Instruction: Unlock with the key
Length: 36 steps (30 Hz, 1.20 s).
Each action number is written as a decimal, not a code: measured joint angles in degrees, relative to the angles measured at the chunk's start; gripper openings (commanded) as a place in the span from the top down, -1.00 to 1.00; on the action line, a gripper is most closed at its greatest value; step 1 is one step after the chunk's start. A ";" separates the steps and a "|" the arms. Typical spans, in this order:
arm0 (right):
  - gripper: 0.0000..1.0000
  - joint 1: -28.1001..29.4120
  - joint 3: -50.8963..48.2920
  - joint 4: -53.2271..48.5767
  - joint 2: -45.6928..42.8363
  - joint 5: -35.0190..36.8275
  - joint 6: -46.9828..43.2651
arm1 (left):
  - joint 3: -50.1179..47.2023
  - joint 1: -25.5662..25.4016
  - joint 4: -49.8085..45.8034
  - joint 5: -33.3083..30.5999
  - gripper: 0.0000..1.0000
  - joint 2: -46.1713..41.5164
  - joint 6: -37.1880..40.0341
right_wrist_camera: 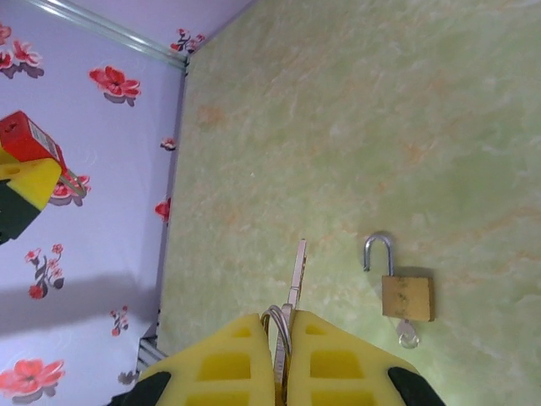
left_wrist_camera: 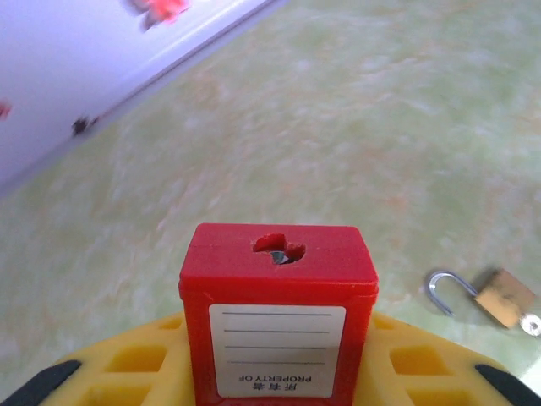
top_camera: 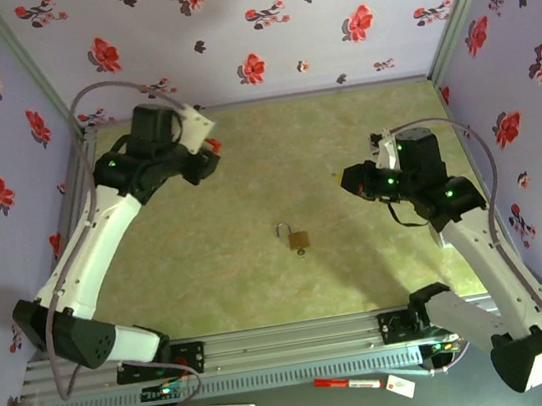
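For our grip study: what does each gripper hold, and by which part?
The left gripper clamps the red padlock by the sides of its body, keyhole end outward. The right gripper pinches the key at its ringed head, blade out.

Your left arm (top_camera: 95, 243) climbs the left side with its elbow bent. The left gripper (top_camera: 204, 144) is held above the bench (top_camera: 248, 186) at the far left, jaws part-way apart and clamped on a red padlock (left_wrist_camera: 279, 313). Your right arm (top_camera: 479, 244) leans in from the right. The right gripper (top_camera: 345, 180) points toward the middle, jaws pressed together on a key (right_wrist_camera: 297, 271) whose blade juts out ahead.
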 measured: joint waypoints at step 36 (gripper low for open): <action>1.00 10.21 -2.36 4.63 -0.28 -18.64 -1.62 | -3.93 -26.34 -1.49 -7.63 1.00 2.47 29.46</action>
